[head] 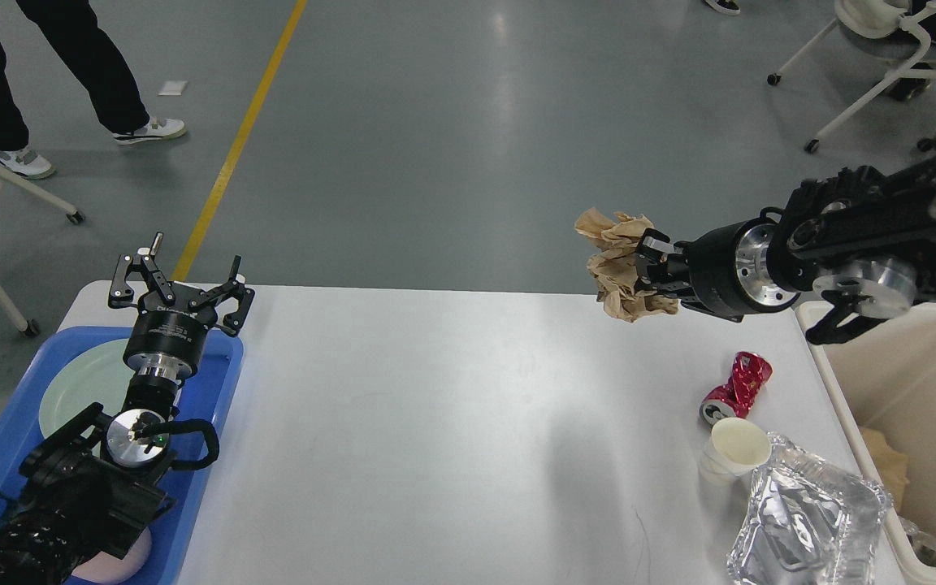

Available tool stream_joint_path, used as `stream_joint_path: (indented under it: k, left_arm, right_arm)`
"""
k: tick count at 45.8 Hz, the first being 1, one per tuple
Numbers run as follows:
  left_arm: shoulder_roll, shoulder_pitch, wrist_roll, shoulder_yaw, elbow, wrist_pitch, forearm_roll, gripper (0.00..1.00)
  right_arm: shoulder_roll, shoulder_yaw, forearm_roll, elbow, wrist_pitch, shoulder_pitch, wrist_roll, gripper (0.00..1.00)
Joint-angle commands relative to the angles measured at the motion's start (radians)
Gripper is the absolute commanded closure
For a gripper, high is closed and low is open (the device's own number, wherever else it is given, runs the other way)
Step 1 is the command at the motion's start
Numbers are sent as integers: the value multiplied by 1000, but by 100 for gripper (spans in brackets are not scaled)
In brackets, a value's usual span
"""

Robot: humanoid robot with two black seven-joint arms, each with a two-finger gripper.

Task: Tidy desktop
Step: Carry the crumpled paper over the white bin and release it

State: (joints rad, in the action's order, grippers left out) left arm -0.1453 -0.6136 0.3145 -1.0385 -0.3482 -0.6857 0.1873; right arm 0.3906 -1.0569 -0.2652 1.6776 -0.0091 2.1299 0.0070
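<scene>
The white desktop (452,439) fills the middle of the head view. My right gripper (645,268) is shut on a crumpled brown paper wad (618,264) and holds it in the air above the desktop's far right edge. My left gripper (184,284) is open and empty, above the far end of a blue tray (208,455). On the desktop at the right lie a crushed red can (736,387), a white paper cup (732,451) standing upright, and a crumpled foil container (809,516).
A cream bin (923,382) stands off the desktop's right edge with some brown paper inside. The blue tray holds a pale green plate (82,390) and a pink dish (131,561). Chairs (882,57) and a person's legs (70,65) are on the floor beyond.
</scene>
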Motion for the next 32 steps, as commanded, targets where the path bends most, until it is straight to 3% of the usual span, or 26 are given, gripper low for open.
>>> stream_joint_path:
  k: [1, 6, 13, 21, 32]
  left_arm:
    - [1, 0, 0, 0, 0, 0, 0, 3]
    - [1, 0, 0, 0, 0, 0, 0, 3]
    - [1, 0, 0, 0, 0, 0, 0, 3]
    - [1, 0, 0, 0, 0, 0, 0, 3]
    - [1, 0, 0, 0, 0, 0, 0, 3]
  right_arm:
    - [-2, 0, 1, 65, 115, 114, -1, 100]
    - [1, -24, 10, 56, 136, 114, -1, 100]
    - [17, -210, 193, -64, 115, -7, -1, 100]
    - [171, -259, 276, -390, 72, -310, -1, 100]
    - [203, -250, 258, -915, -29, -796, -7, 100]
